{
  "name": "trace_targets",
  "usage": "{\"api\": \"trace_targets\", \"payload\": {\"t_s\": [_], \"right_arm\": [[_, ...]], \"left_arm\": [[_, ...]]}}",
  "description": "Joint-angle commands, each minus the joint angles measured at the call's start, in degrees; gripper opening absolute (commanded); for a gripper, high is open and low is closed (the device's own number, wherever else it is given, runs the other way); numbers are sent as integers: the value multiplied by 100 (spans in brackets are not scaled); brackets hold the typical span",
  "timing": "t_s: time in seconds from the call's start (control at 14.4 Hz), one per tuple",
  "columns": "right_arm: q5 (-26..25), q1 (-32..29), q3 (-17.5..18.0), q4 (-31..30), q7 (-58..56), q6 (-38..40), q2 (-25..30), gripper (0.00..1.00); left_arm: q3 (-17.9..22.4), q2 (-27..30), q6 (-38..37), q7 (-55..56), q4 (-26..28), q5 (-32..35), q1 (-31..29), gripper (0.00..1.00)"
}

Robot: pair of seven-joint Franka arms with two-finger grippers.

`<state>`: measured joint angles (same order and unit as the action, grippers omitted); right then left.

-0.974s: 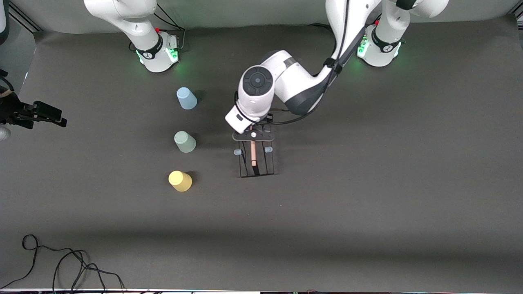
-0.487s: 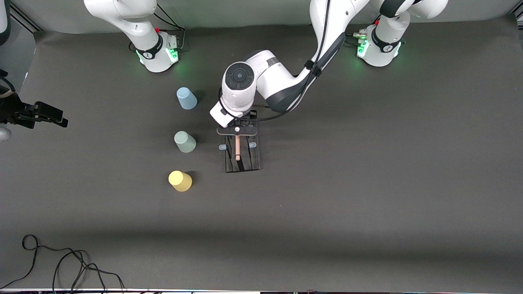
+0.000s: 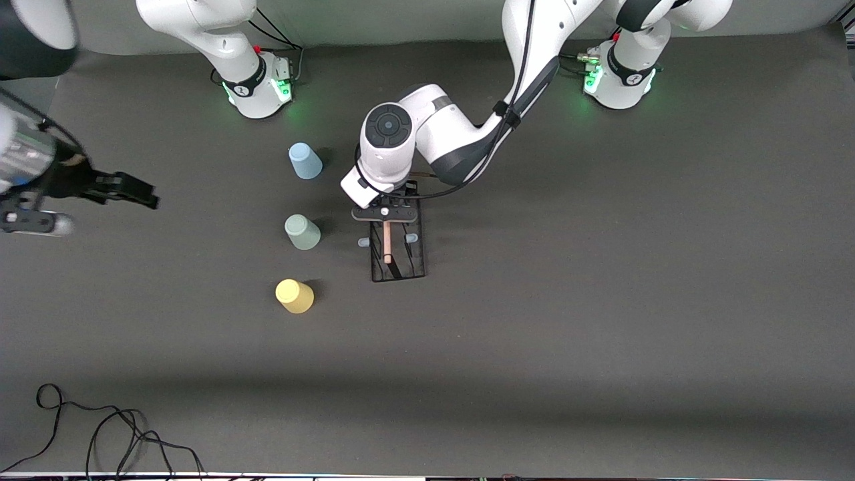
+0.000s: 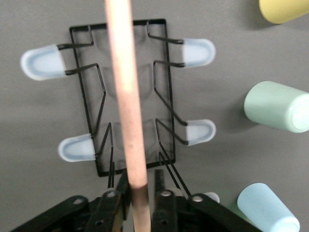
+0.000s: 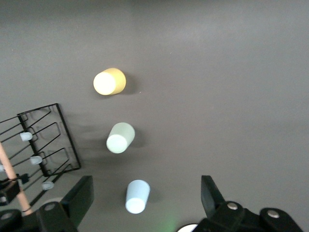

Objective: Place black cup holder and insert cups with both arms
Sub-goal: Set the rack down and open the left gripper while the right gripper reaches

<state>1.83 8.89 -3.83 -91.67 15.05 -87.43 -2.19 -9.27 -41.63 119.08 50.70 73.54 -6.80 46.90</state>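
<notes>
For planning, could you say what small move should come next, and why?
Probably lift the left claw off the wooden rod: the black cup holder stands beside the cups; the open right claw is already moving in toward them.

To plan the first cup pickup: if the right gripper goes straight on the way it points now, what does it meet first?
Probably the light blue cup, which lies between the right gripper's open fingers in its wrist view. Depth is unclear; it could land on the table beside it.
</notes>
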Motion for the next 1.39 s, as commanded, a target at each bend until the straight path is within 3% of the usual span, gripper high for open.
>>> {"api": "trace_targets", "payload": {"t_s": [0.0,0.28,0.56,0.7,0.9,1.18,1.32], "right_arm": [[10,411,-39,-586,552,-395,227,95],[1,692,-30,-2474,832,-2011,1053,96],[1,1009,-30,-3478,1492,-3172,1151,96],[1,1097,-21,-3743,1702,-3569,1029,96],[1,1132,-21,-4217,1782,-4210,870,96],[1,1141,-21,-4807,1835,-5334,616,96],[19,1299,-21,-4904,1835,-5792,291,96]], "left_arm": [[110,5,-7,72,-199,12,65,100],[119,724,-891,-32,-226,38,-487,100],[110,1559,-1737,-586,-130,55,-1410,95],[136,1902,-2203,-859,80,457,-1735,98],[119,2552,-2284,-1796,720,689,-2656,100],[127,3774,-1557,-2658,2328,724,-3879,100],[136,4039,-1676,-3396,2586,724,-4249,100]]}}
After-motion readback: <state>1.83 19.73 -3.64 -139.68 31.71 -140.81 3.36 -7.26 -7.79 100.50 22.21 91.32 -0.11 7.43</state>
